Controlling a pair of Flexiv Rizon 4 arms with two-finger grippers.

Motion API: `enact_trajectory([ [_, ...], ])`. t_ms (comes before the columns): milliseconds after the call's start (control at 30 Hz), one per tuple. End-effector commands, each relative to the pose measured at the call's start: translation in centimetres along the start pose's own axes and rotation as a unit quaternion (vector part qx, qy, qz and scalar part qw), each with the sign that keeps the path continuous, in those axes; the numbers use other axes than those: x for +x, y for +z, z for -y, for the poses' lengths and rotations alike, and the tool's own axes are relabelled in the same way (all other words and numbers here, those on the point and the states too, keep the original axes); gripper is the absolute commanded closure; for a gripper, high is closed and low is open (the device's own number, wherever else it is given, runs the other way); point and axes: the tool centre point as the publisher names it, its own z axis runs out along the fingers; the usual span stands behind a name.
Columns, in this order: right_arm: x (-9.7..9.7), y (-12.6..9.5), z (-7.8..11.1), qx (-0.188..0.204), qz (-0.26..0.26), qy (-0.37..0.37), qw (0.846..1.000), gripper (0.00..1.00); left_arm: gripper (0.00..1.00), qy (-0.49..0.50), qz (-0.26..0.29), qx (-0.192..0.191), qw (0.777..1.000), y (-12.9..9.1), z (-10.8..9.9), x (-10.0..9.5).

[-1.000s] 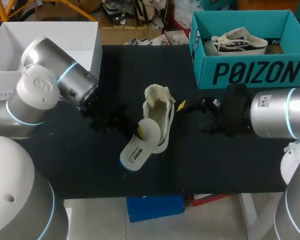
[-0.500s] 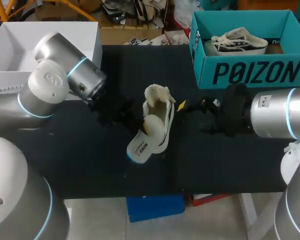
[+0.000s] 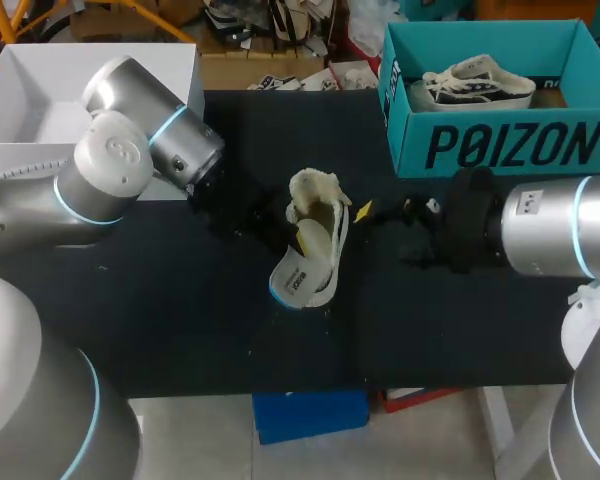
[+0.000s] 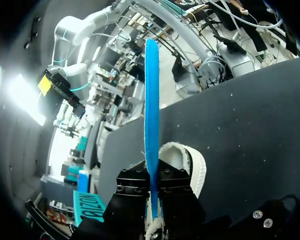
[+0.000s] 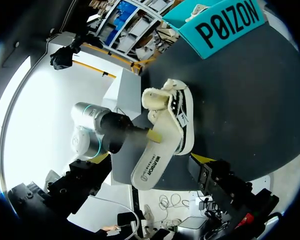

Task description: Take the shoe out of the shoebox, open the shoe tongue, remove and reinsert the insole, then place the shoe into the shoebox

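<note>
White insole [image 3: 298,276], pinched edge-on between the closed fingers of the left gripper [image 4: 152,197], sits partly inside the shoe [image 3: 322,222] lying mid-table; best fed low toward the toe, while the right gripper [image 5: 149,172], spread wide and empty, hovers clear of the shoe

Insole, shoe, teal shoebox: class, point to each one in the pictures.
insole [image 3: 294,281], head view, printed heel end.
shoe [image 3: 338,243], head view, side wall.
teal shoebox [image 3: 500,146], head view, printed front wall.
</note>
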Motion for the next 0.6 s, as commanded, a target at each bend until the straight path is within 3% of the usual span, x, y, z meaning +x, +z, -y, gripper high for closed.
enact_trajectory([
  [33, -0.2, -0.4, -0.1, 0.004, -0.003, -0.001, 1.000, 0.00, 1.00, 0.001, 0.001, 0.000, 1.000, 0.4, -1.1, -0.1],
  [600, -0.2, -0.4, -0.1, 0.004, -0.003, -0.001, 1.000, 0.00, 1.00, 0.004, -0.012, -0.024, 1.000, 0.5, -4.0, -0.6],
])
